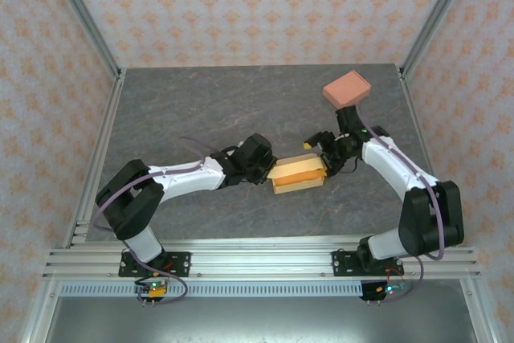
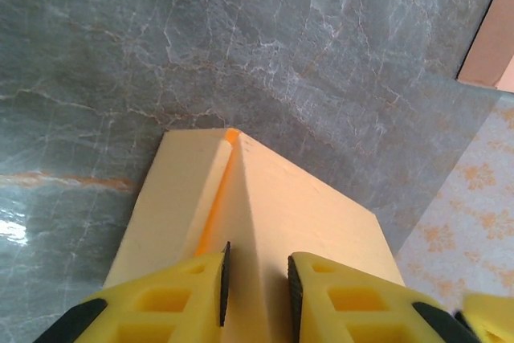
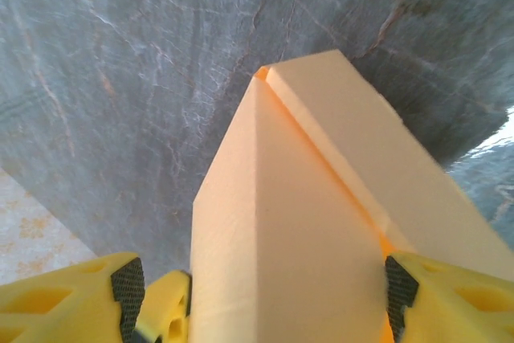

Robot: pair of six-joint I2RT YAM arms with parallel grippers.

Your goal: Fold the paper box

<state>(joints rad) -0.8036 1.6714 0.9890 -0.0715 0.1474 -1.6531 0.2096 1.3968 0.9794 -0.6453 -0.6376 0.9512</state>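
The orange paper box [image 1: 299, 174] lies on the grey table between my two grippers. My left gripper [image 1: 269, 173] is at the box's left end. In the left wrist view its fingers [image 2: 257, 279] stand narrowly apart astride a raised crease of the box [image 2: 305, 214], and I cannot tell whether the pads press it. My right gripper [image 1: 325, 162] is at the right end. In the right wrist view its jaws [image 3: 263, 287] stand wide around the box [image 3: 305, 198]. One pad [image 3: 397, 287] lies by the box's edge and the other [image 3: 128, 287] is clear of it.
A pinkish-brown box [image 1: 347, 88] sits at the back right of the table, also visible in the left wrist view [image 2: 490, 46]. Patterned walls and metal frame posts [image 1: 92, 26] enclose the marbled grey table [image 1: 201, 110].
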